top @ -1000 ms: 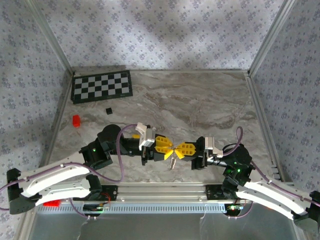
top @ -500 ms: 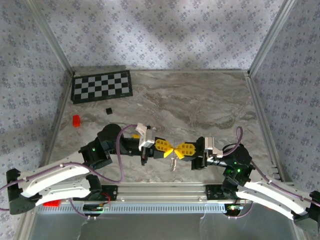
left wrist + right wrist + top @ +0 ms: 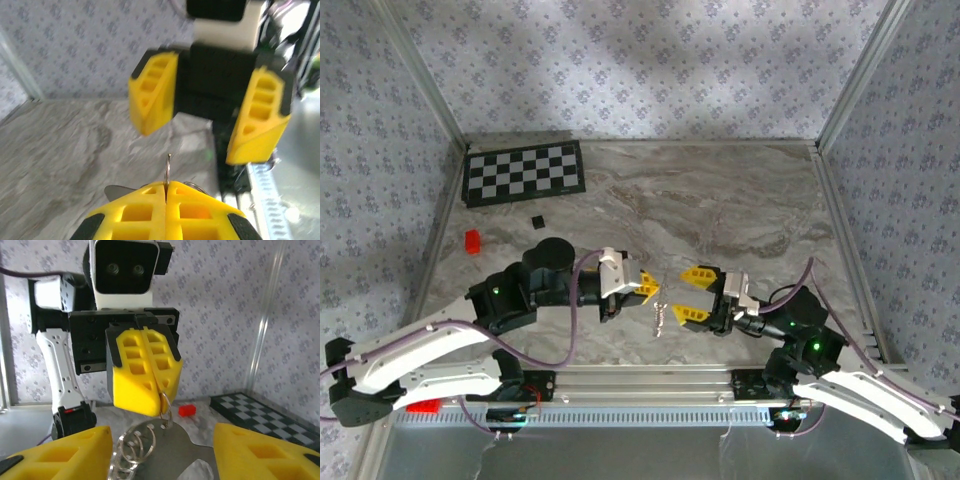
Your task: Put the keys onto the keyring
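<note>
While the left hand [image 3: 650, 288] is pinched fully shut on the thin keyring [image 3: 165, 403], the ring hangs from its fingertips above the desk [image 3: 740, 200], between the two arms; the keys [image 3: 661, 318] dangle just beneath, one flat silver piece close to the right wrist camera; right hand [image 3: 685, 293] stands partly open, holding nothing, just beside the bunch; risk: the grip is on bare wire alone, so a nudge from the right hand could twist the ring loose and drop everything; swinging keys could spoil its aim; no brand, label or writing legible
</note>
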Robot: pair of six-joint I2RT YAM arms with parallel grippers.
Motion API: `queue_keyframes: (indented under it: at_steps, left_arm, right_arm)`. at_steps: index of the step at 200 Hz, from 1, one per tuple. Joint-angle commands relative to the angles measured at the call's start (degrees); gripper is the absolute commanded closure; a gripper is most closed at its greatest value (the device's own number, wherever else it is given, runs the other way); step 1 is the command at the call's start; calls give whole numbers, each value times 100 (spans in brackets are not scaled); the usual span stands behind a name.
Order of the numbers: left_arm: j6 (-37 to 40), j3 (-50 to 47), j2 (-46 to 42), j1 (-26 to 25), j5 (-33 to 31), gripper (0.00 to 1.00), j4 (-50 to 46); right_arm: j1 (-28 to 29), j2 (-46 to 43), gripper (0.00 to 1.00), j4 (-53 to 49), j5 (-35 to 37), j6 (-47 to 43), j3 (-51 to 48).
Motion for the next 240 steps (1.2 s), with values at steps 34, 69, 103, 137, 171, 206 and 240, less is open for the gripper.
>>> queue_keyframes:
  at_steps: [34,69,103,137,171,206,240]
  left_arm:
    - [1272,354,292,-117,-1116,100,-879]
    - [1529,354,537,-117,-1266,100,-929]
    - [1558,360,672,-104,-1117,100,-982]
    - [1623,387,717,-104,-1061,100,-1023]
    - [1644,400,736,-98,-947,100,-980]
    - [1588,297,638,-95,-720,100,-699]
    - [1463,272,621,-21,-416,100,-576]
  right_arm:
    - [-91,29,55,-964,513,-409,-57]
    - [-366,288,58,-701,539,-370,-256]
    - [-682,393,60,-409,446,-335,-448]
    - [-902,534,61,-349,-95,-271,-447]
    - [-991,670,65,-154,-434,-206,-447]
    - [-1021,730,67,12,-783,-105,-457]
    - [-1062,708,68,176,-956,1,-525]
